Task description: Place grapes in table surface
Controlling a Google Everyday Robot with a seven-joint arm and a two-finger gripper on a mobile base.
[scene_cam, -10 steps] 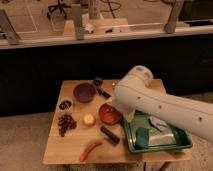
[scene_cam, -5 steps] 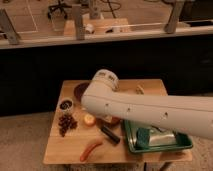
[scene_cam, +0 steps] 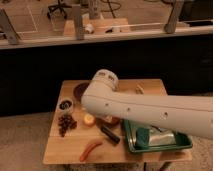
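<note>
Behind the white arm (scene_cam: 150, 112), gripper hidden, jaws' state untellable; grapes (scene_cam: 66, 123) on table surface (scene_cam: 65, 150).

Reference item: green tray (scene_cam: 131, 146).

- Inside the tray: a pale, crumpled-looking object (scene_cam: 161, 136) (identity not discernible).
- Just left of the tray: a short black bar (scene_cam: 110, 135), lying diagonally.
- Further left of the tray, nearer the camera: an orange carrot-like stick (scene_cam: 90, 149), also diagonal.
- Up-left of the tray: a reddish bowl (scene_cam: 112, 121), partly hidden, and a small yellow-orange round fruit (scene_cam: 89, 119) just beyond it.
- Well left of the tray, toward the far side: a small dark bowl (scene_cam: 65, 105).
- Nearer the tray than that bowl: a maroon bowl (scene_cam: 79, 91) (only its left part shows).
</note>
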